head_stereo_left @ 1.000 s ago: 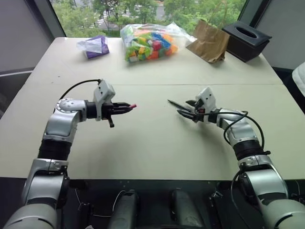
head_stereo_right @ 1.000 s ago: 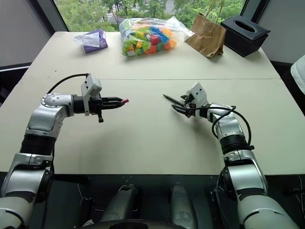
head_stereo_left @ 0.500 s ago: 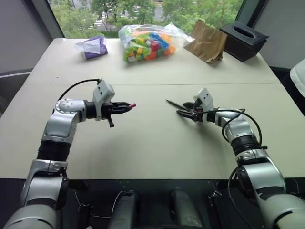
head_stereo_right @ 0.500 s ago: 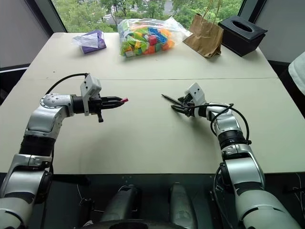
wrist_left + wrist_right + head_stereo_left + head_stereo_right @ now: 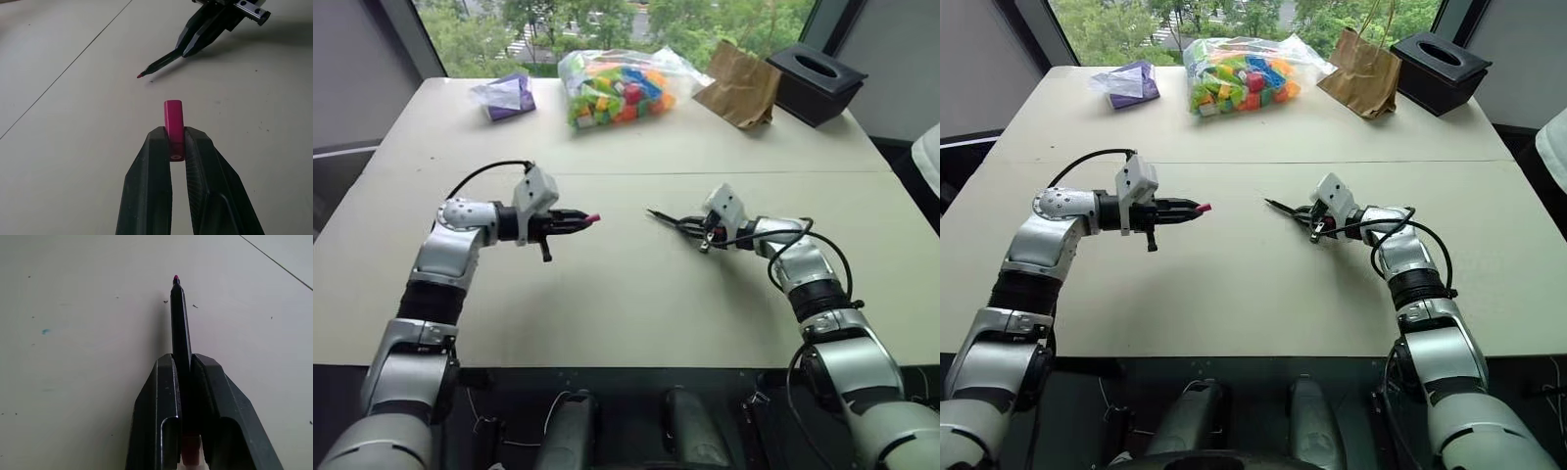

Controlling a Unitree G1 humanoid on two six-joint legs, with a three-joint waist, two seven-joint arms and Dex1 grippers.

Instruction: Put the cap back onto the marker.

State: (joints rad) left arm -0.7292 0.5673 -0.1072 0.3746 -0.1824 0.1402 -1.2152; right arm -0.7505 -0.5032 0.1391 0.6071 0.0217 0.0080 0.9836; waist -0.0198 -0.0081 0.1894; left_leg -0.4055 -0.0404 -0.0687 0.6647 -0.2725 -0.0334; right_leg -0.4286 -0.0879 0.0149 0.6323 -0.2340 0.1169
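Observation:
The cap is a short magenta-red cylinder sticking out from between the black fingertips of my left gripper, which is shut on it at the table's left middle. The marker is thin and black with a small red tip. My right gripper is shut on its rear part, and its tip points left toward the cap. In the left wrist view the marker lies ahead of the cap with a gap between them, held just above the table.
At the table's far side lie a clear bag of colourful blocks, a purple packet, a brown paper bag and a black tissue box. A seam line runs across the tabletop.
My right gripper has shut on the marker while staying at about the same height and place. The left gripper with the cap has stayed about where it was.

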